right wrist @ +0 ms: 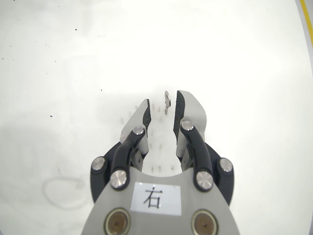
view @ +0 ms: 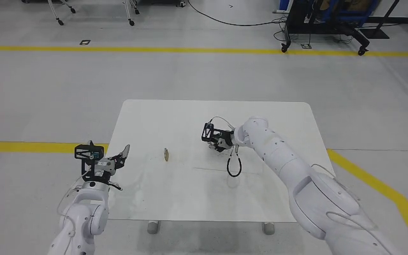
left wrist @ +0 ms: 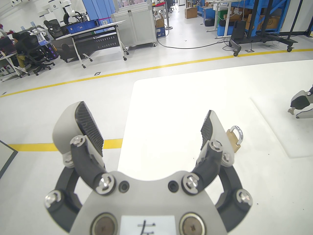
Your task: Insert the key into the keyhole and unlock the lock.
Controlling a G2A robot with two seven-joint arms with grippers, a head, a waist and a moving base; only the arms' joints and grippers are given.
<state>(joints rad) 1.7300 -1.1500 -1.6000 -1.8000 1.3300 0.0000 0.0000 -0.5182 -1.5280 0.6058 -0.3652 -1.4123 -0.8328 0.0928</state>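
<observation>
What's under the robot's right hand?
A small silver key lies on the white table, between the open fingers of the right hand. The table right beneath the hand's body is covered.

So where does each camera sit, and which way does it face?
Top view: overhead, facing down at the table; left arm, right arm show.
Left wrist view: on that wrist, facing across the table; open left end effector, lock beyond.
Right wrist view: on that wrist, facing down; open right end effector straddles the key.
Top and left wrist views share the lock.
</observation>
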